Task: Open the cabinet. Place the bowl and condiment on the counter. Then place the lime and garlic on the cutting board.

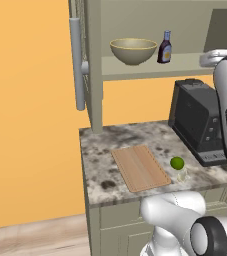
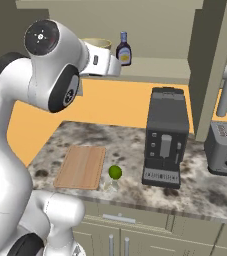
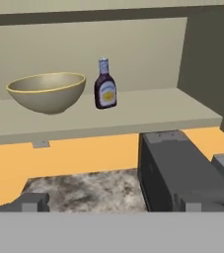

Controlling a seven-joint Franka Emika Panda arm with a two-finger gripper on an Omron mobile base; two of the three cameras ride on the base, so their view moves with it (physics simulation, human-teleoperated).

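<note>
From the hand camera I had the bowl (image 3: 47, 92) and condiment (image 3: 105, 84) ahead, side by side on the open cabinet (image 1: 92, 65) shelf, well apart from the gripper, whose jaws I took as fully spread, holding nothing. Bowl: wide, round, beige-olive, paler rim. Bottle: small, dark, yellowish label. Below, lime (image 1: 177, 162) touched the pale garlic (image 1: 182, 174) on the mottled stone counter (image 1: 100, 145), just beside the wooden cutting board (image 1: 140, 167).

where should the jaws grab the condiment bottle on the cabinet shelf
Grip the condiment bottle around its wider body, coming level from the open front. It stands upright beside the bowl, apart from it, so jaws set side to side probably fit.
</note>
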